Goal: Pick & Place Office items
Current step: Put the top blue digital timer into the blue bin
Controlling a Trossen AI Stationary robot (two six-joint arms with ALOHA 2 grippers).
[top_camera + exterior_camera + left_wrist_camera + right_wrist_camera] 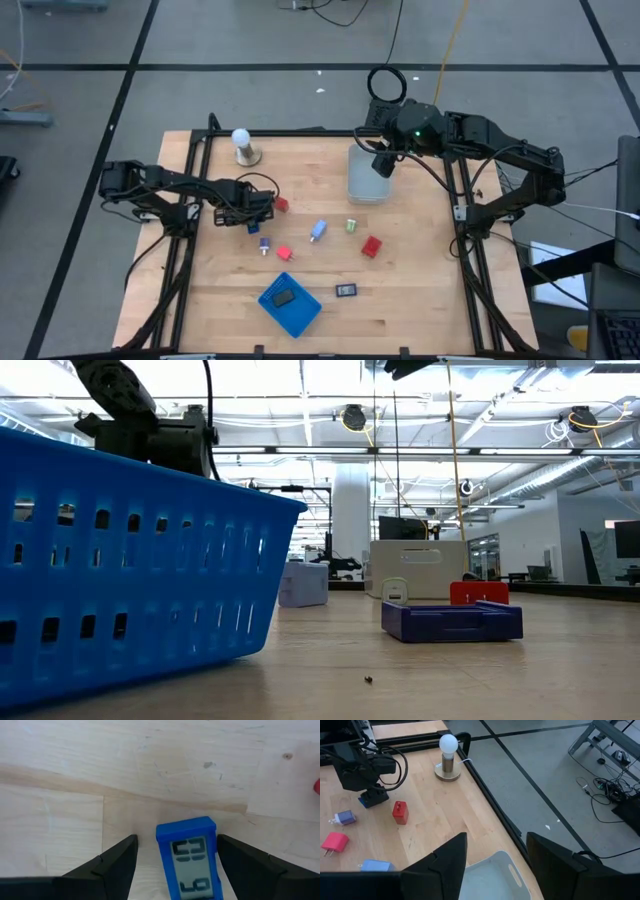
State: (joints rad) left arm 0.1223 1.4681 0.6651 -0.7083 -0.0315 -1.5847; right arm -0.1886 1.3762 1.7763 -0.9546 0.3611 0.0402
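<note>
Now your left gripper [176, 865] sits low on the table with a small blue timer [190, 857] between its open fingers.

Look close first: its two dark fingers stand on each side of the blue timer and do not squeeze it yet. Just beside that gripper lies a red block [281, 205]. A bit farther out on the wooden table [420, 270] you see a pale blue tube [318, 231], a tiny green bit [351, 226], another red block [371, 246], and a flat black rectangle [346, 290]. One more black piece lies in the blue tray [303, 312]. Far off, your right gripper [496, 852] hangs open over the clear bin [368, 174].
</note>
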